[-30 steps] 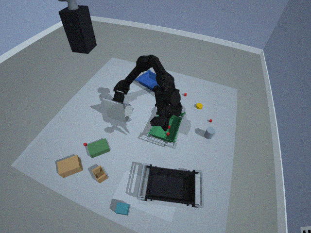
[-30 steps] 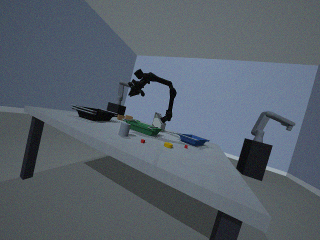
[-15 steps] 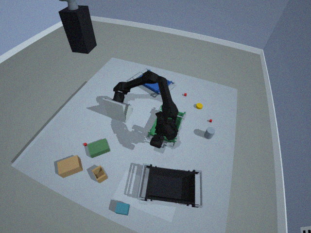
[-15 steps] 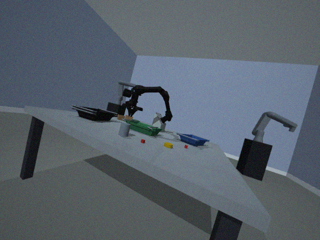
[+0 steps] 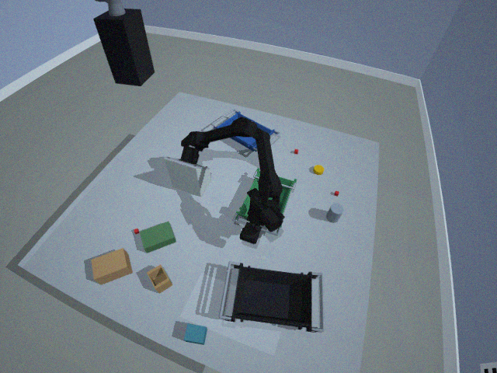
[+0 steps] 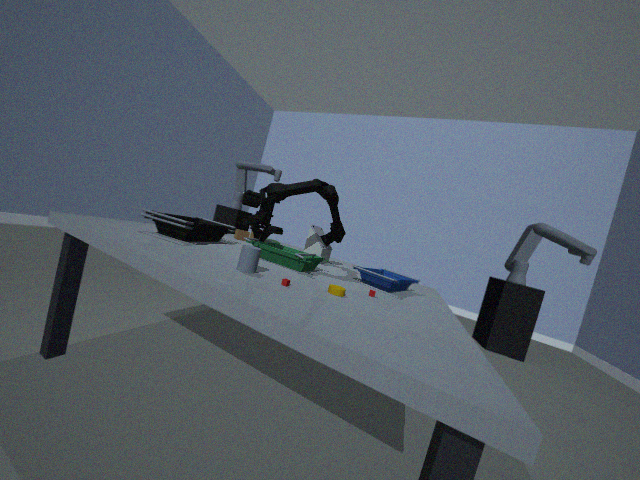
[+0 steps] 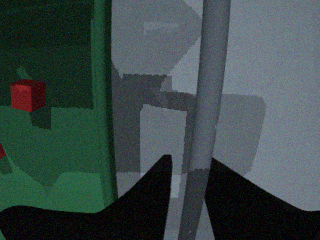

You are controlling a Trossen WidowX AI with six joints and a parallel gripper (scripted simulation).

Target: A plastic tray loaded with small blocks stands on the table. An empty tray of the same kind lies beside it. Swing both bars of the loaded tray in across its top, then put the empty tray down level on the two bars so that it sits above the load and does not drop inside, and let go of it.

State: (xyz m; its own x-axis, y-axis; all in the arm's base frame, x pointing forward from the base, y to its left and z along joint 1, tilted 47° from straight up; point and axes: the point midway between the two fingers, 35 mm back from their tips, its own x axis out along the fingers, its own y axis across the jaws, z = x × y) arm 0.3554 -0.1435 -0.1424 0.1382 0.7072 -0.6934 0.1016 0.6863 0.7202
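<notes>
The green tray (image 5: 286,196) (image 6: 289,259) (image 7: 103,100) stands on the table; red blocks, one of them a red cube (image 7: 28,96), lie inside. Its far bar (image 5: 288,185) lies across its top near the far end. Its near bar (image 7: 211,75) is swung out past the near end. My gripper (image 7: 186,162) is low over that end, pointing down, fingers slightly apart and empty. In the wrist view the near bar passes between the fingertips; whether it is at their height is unclear. The empty blue tray (image 5: 262,128) (image 6: 385,281) lies at the back, partly behind the arm in the top view.
A larger black tray (image 5: 261,301) (image 6: 188,232) with bars stands near the front. A grey cylinder (image 5: 335,212) (image 6: 248,259), yellow disc (image 5: 318,169) and loose red cubes lie right of the green tray. A green block (image 5: 158,236), tan boxes and a teal block (image 5: 196,333) lie left and front.
</notes>
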